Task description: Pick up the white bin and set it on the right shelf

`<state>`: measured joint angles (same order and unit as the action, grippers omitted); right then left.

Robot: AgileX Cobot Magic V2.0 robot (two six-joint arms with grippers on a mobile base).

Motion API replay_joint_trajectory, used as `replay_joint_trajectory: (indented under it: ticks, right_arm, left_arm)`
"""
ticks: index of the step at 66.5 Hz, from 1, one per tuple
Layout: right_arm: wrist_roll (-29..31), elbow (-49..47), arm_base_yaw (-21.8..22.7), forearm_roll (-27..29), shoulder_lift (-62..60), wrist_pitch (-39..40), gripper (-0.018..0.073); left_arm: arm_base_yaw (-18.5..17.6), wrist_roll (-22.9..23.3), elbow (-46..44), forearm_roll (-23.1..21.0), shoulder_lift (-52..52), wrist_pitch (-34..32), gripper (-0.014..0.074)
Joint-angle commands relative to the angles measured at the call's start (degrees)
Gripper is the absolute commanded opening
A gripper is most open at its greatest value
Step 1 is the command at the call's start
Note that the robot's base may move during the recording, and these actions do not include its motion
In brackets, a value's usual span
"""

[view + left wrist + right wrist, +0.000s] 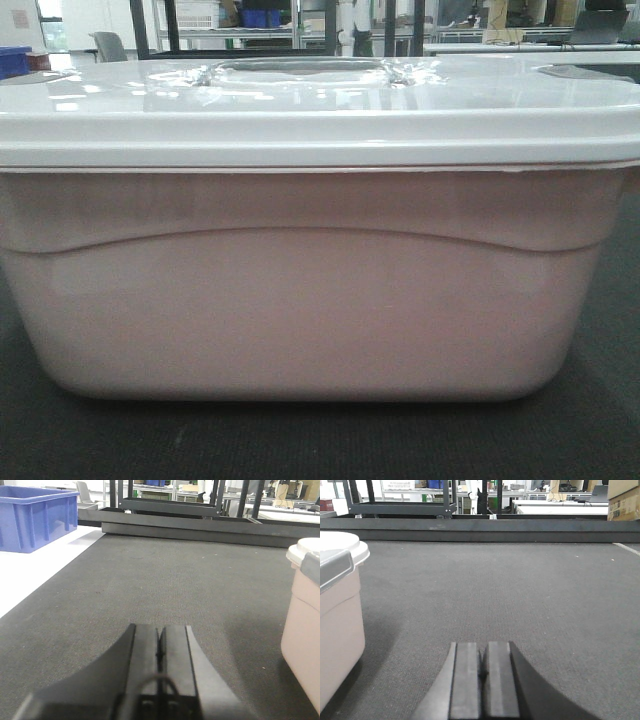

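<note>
Dark grey carpet (150, 580) spreads across this workshop floor. The white bin (300, 300) fills the front view, lid on. The left gripper (159, 650) and right gripper (483, 662), both clenched empty, flank it low, likely set for a two-sided squeeze.

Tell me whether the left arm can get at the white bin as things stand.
Probably yes: only bare carpet lies between the shut left gripper and the white bin to its right.

The white bin (300, 300) overruns both sides of the front view, its cloudy walls hiding the inside. The blue bin (35, 522) is clipped at the left edge.
</note>
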<state>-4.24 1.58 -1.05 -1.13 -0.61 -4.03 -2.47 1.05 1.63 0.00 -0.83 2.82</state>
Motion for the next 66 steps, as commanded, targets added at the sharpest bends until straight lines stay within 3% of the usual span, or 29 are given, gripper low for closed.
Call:
replay_joint_trajectory:
  ticks: [1,66]
  right_arm:
    - [0.3,0.0,0.3,0.2,-1.0,4.7,0.0065]
    - [0.6,0.0,0.3,-0.9,-1.0,4.6,0.0065]
  left_arm:
    - [0.0,0.3,-0.1,0.0,-0.4,-4.9,-0.0126]
    - [0.0,0.3,-0.1,0.0,-0.4,-5.2,-0.0126]
